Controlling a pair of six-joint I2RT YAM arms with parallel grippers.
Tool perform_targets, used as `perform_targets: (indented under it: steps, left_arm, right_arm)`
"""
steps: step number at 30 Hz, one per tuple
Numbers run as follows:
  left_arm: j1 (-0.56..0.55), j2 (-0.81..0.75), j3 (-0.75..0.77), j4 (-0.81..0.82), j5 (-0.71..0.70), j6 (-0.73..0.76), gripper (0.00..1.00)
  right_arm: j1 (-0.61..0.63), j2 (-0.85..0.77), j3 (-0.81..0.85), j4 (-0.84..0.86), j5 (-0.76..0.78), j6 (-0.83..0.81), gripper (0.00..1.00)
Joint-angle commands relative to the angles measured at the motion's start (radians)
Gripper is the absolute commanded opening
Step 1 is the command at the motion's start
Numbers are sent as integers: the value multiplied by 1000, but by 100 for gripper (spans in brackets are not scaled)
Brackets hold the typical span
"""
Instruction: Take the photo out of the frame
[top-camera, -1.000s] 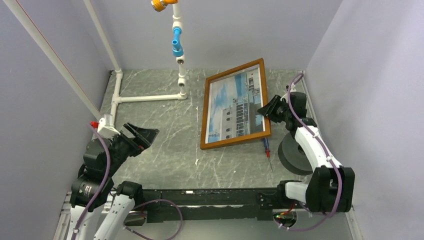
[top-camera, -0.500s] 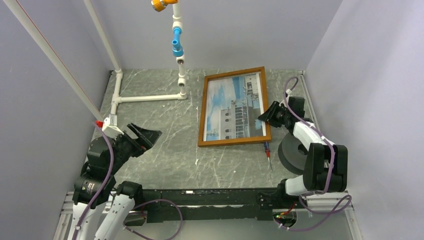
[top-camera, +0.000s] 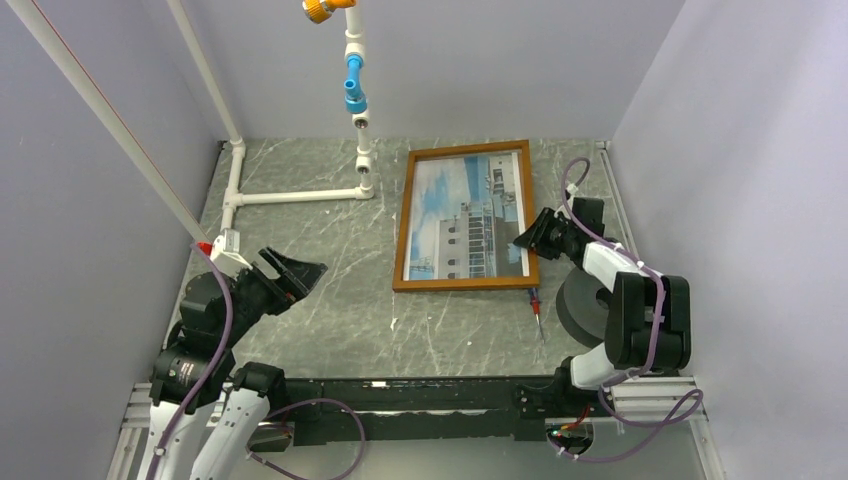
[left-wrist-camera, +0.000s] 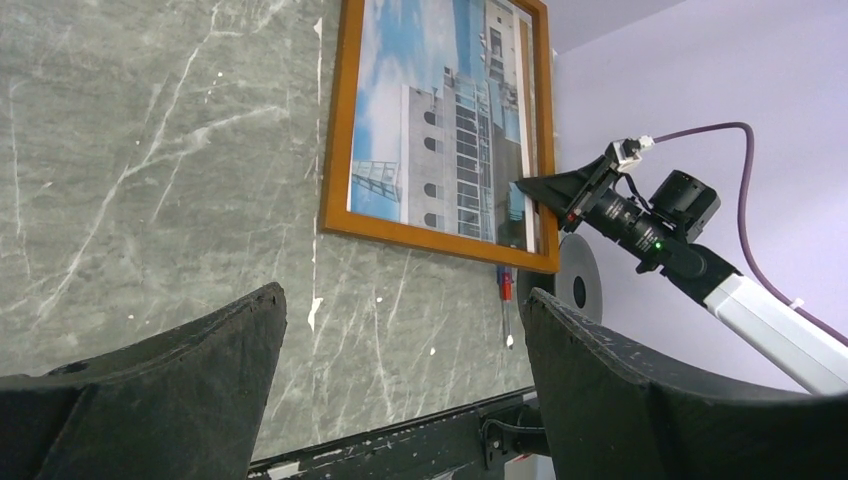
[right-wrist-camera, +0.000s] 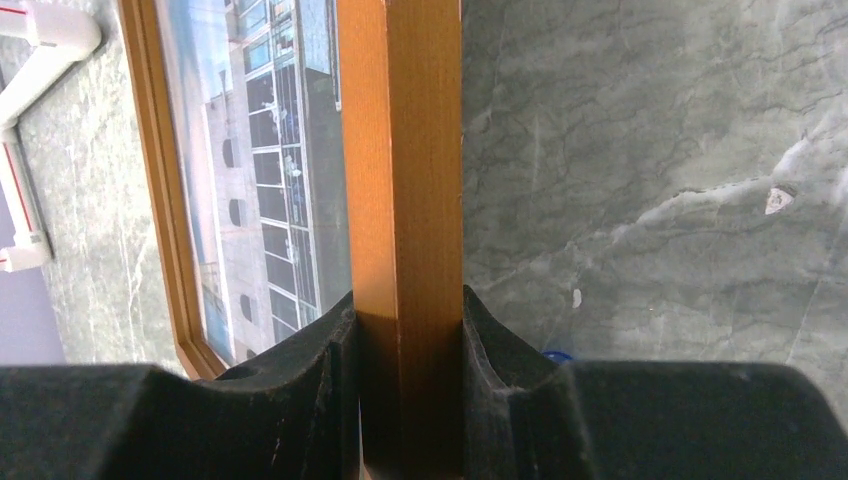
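Top cam: high, behind arm bases, looks down over whole table (top-camera: 330, 320). L wrist cam: low nr near-left corner, faces twd right edge, frame (left-wrist-camera: 430, 241) at mid range. R wrist cam: v. close on frame's right rail, looks along it twd far edge. All 3 share frame + photo (left-wrist-camera: 440, 110).

Pale lilac walls (top-camera: 450, 70) close the table (top-camera: 330, 300) on three sides. Its top is grey marble with white veins. White pipes (top-camera: 295, 197) lie and rise near the back. The light is even.
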Motion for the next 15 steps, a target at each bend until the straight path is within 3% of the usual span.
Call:
perform_targets:
  steps: [1,15]
  left_arm:
    - [-1,-8,-6,36,15,-8,91]
    - [-1,-2,-13,40,25,-10,90]
  right_arm:
    - [1,29,-23,19,28,-8,0]
    - [19,83,-26,36,69,-25,0]
